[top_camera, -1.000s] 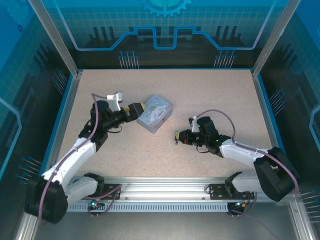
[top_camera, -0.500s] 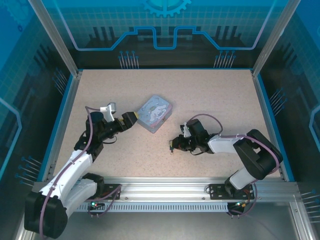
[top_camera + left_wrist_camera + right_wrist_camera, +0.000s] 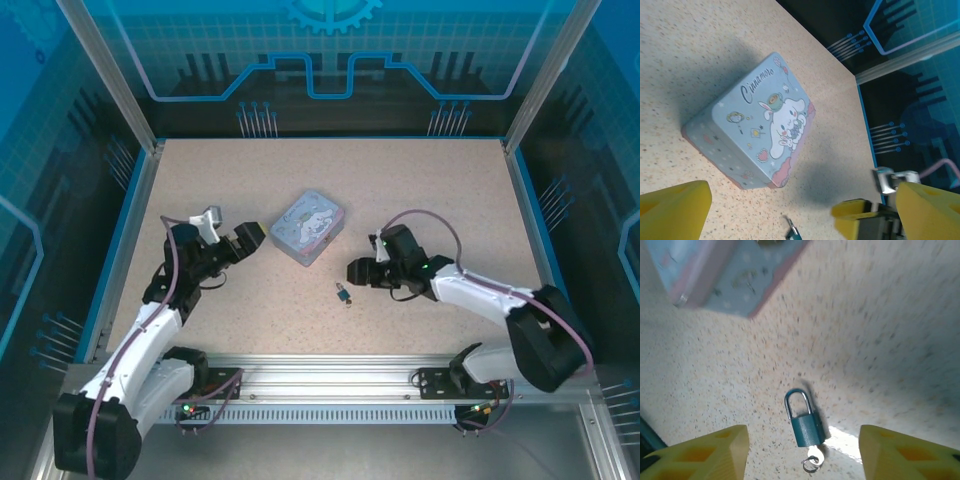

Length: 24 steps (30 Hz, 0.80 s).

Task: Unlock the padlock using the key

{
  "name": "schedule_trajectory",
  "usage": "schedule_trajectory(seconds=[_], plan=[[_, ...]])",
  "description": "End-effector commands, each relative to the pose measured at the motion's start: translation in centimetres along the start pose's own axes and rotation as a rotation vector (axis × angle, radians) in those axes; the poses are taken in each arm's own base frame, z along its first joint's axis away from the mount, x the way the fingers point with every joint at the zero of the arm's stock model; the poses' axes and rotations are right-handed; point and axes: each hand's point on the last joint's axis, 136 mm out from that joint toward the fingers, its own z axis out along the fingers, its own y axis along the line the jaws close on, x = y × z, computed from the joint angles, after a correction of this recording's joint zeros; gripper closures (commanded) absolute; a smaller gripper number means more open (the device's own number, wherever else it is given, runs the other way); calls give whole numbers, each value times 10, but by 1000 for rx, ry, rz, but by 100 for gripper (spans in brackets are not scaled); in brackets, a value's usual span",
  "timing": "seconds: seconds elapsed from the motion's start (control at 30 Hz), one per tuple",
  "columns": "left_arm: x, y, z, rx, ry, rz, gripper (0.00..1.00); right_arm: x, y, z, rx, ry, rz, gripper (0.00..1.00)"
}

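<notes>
There is one pale blue tin (image 3: pixel 308 227) on the desk (image 3: pixel 430 180), and I take it as the landmark. It has a cartoon picture on the lid and it lies flat.

One padlock (image 3: pixel 805 426) lies flat on the desk near the tin, just off the tin's near corner and not touching it. Its shackle points toward the tin. One key (image 3: pixel 813 456) sits in the bottom of the padlock, on the end away from the tin, with a small ring on it.

There are two arms, each with two yellow fingers. The left fingers (image 3: pixel 671 207) are just beside the left corner of the tin, spread wide, and they hold nothing. The right fingers (image 3: pixel 707 454) are on the right side of the tin, a little farther from it than the padlock. They are also spread wide. In the right wrist view the padlock and the key lie between them, but neither finger touches them.
</notes>
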Motion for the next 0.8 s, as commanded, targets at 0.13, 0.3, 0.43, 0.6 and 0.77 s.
schedule_trajectory(seconds=[0.13, 0.3, 0.43, 0.6, 0.77], plan=[[-42, 32, -31, -258, -232, 95, 1, -59, -51, -89, 365, -234, -145, 15], [-70, 50, -54, -429, -399, 195, 1, -90, -90, -130, 488, -412, -126, 0], [-81, 67, -63, -527, -483, 300, 1, -103, -127, -145, 570, -526, -114, 0], [-75, 97, -64, -645, -485, 448, 1, -101, -181, -147, 697, -626, -117, 0], [-65, 119, -52, -694, -436, 538, 1, -95, -214, -135, 698, -674, -88, 0]])
